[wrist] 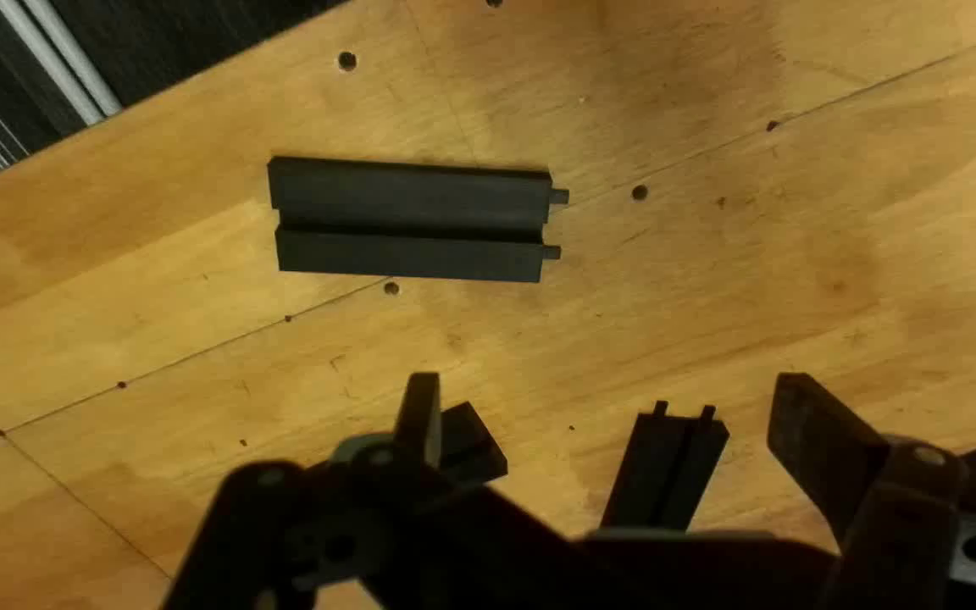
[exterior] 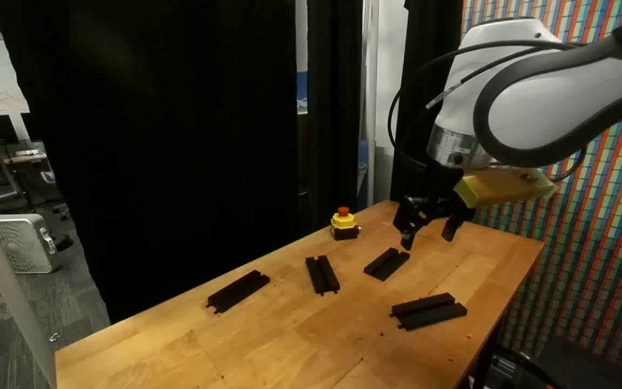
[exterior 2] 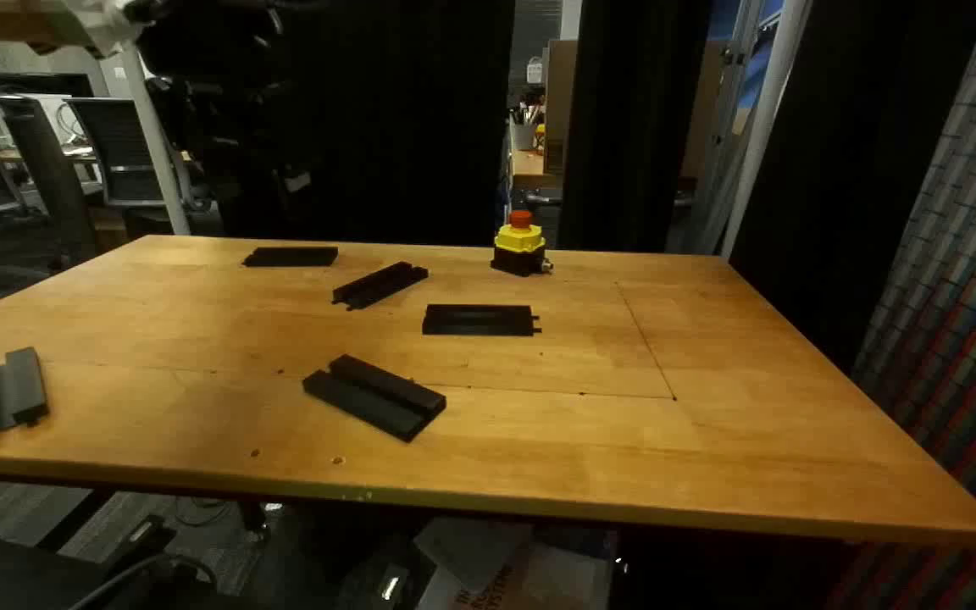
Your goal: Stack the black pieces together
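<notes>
While the claw (wrist: 607,398) hangs over the wooden tabletop (exterior 2: 793,457), its jaws spread wide with bare tabletop visible between them in the wrist view, a grooved black piece (exterior 2: 374,396) lies at an angle near the front edge in an exterior view. About level with it, well apart at the left, rests a second black piece (exterior 2: 2,396). Farther back, a third black piece (exterior 2: 481,319) stretches sideways, two small pegs at its right end. Beyond it lie a slanted fourth black piece (exterior 2: 379,285) and, close to the back edge, a fifth black piece (exterior 2: 290,256). All five are flat on the tabletop, each separate from its neighbors. To the right of the fifth, well apart from it, a yellow button box (exterior 2: 519,241) with a red top stands upright near the back edge. Past the tabletop hang black curtains (exterior 2: 369,110), with a multicolored panel (exterior 2: 954,339) at the right and office chairs (exterior 2: 115,144) in the left background; a white box fan (exterior: 19,243) shows in an exterior view.
</notes>
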Motion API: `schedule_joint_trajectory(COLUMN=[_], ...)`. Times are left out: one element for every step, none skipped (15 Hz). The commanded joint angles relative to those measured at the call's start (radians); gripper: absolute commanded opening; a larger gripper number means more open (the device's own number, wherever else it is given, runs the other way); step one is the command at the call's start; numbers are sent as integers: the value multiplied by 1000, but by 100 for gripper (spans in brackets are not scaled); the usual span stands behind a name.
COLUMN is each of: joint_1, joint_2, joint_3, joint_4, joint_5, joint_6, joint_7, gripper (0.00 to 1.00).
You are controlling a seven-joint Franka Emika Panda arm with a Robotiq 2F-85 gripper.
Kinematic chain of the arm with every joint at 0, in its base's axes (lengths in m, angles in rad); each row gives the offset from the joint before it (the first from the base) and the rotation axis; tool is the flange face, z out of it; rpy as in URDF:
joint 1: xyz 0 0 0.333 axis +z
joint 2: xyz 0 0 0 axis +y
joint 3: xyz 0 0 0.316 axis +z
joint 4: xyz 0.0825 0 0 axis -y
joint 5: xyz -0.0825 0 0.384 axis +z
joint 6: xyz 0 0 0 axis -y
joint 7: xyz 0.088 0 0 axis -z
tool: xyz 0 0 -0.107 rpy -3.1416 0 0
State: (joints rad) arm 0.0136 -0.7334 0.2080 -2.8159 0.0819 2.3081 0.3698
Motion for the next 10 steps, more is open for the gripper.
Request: schedule_joint_trajectory(joint_1=[4, 4, 4, 4, 4, 4, 3, -9, -14, -31], joint_2=[2, 4, 7, 9, 10, 11, 11, 18, 27, 40], joint_3=[-5, -5, -5, -5, -5, -6, -13, -26, -37, -51], joint_4=[-3, -9, -11, -11, -11, -11, -11, -9, -4, 3], joint_5=[-4, -4, -5, -5, -5, -5, 1, 17, 26, 45], joint_6=[-10, -10, -10, -10, -10, -10, -5, 11, 20, 33], joint_7=[3, 3, 3, 3, 3, 3, 1, 18, 25, 58], gripper=[100, 100, 100, 100, 100, 100, 100, 100, 100, 100])
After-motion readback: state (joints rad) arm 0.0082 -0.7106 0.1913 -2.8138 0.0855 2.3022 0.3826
